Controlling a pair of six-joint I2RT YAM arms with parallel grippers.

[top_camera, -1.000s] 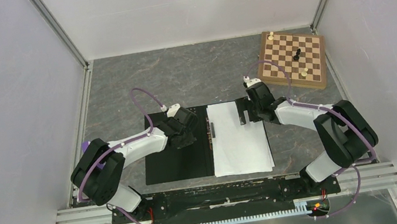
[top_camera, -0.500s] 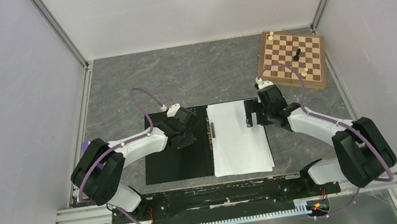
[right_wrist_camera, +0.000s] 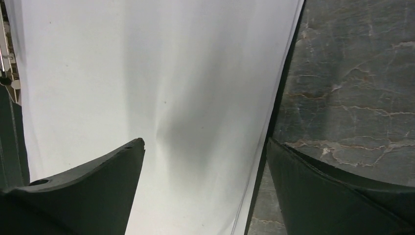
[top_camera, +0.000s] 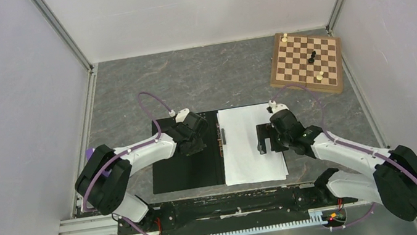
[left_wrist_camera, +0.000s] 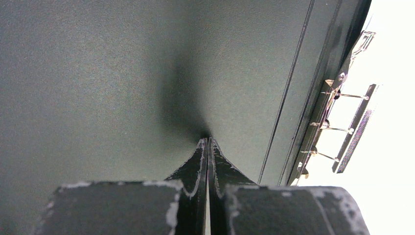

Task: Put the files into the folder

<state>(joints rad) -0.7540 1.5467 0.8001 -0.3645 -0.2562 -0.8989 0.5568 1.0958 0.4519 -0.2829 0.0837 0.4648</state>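
Note:
The folder [top_camera: 186, 171] lies open and flat on the table, black inner faces up, with its clip [top_camera: 222, 137] along the spine. The white files [top_camera: 249, 158] lie stacked on its right half. My left gripper [top_camera: 192, 143] is shut and empty, its tips pressed on the left black face [left_wrist_camera: 98, 73]; the clip [left_wrist_camera: 342, 127] shows at the right of the left wrist view. My right gripper [top_camera: 266, 138] is open over the right edge of the files [right_wrist_camera: 161, 83], one finger over the paper and one over the table [right_wrist_camera: 352, 88].
A wooden chessboard [top_camera: 306, 61] with a few pieces stands at the back right. Grey walls close in both sides. A metal rail [top_camera: 239, 212] runs along the near edge by the arm bases.
My right gripper has moved toward the near side along the right edge of the files, the arm swinging out to the right. The left gripper has stayed put.

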